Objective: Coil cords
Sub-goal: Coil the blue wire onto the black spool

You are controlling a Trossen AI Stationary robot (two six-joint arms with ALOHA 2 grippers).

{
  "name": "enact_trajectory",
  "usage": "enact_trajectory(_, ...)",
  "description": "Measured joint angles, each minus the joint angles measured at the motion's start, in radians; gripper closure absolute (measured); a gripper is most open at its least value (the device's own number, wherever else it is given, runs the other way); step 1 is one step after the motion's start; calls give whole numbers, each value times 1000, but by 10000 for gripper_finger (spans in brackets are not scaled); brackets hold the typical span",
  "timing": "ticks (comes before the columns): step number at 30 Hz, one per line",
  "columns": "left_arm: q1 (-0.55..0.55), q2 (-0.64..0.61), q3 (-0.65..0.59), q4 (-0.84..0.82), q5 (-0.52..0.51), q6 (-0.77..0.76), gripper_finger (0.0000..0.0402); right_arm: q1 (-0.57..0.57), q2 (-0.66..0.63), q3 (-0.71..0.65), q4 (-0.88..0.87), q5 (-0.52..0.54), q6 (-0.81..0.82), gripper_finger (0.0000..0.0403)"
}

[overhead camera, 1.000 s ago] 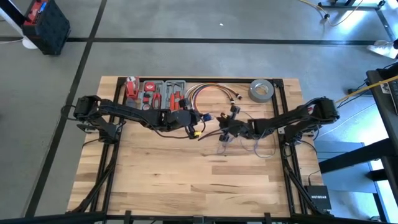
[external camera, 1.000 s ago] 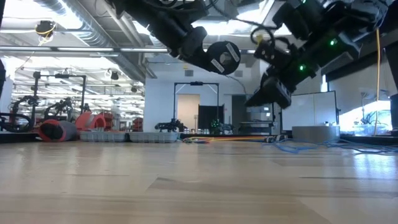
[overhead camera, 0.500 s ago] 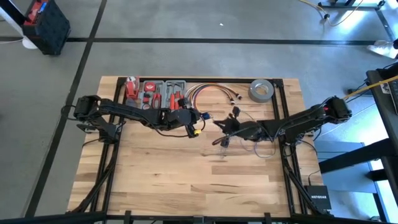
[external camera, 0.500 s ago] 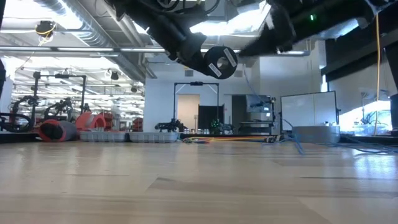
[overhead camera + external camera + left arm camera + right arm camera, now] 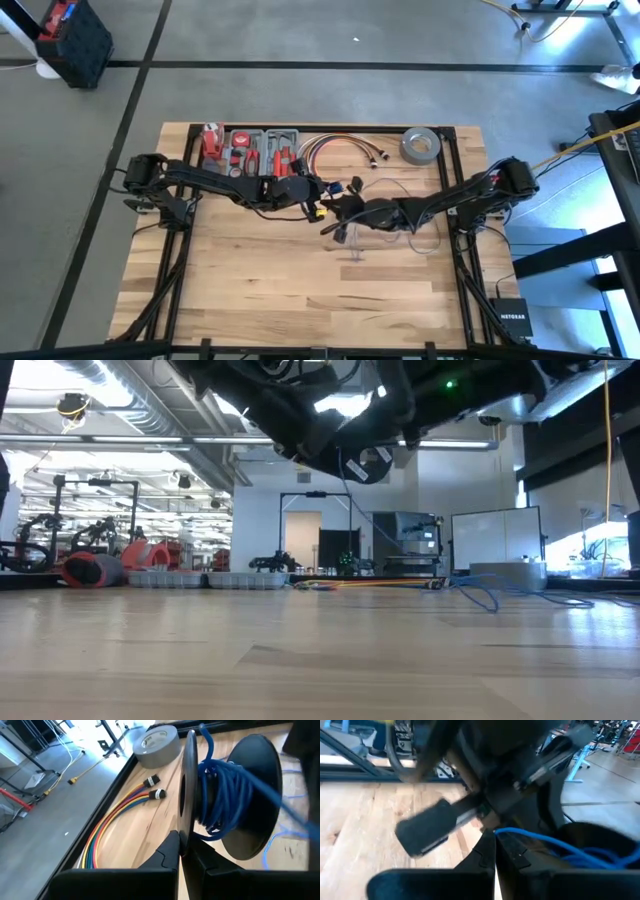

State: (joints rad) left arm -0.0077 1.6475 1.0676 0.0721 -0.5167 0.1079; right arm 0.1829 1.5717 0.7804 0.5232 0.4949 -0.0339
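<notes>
We see left hand [image 5: 180, 851] clamped on black spool [image 5: 220, 802] rim, frame centre; right hand [image 5: 492, 851] pinches blue wire [image 5: 540, 843] beside it, likely feeding winding.

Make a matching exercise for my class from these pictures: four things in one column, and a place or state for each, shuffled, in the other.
Things:
1. blue wire
2. tape roll
3. coloured cables
4. left gripper

Places or states:
a. lying flat near the table's far right corner
b. shut on the rim of a black spool
c. wound around the black spool
d. lying in a curve on the table

Pairs: 1-c, 2-a, 3-d, 4-b
</notes>
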Motion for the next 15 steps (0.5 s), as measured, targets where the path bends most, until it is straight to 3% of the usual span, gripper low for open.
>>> enact_trajectory(9, -44, -60, -1, -1, -1, -17, 401, 0, 17, 10, -144, 82, -12, 397)
enact_trajectory(15, -72, -127, -2, -119, 0, -28, 402, 2, 9, 15, -213, 141, -57, 395)
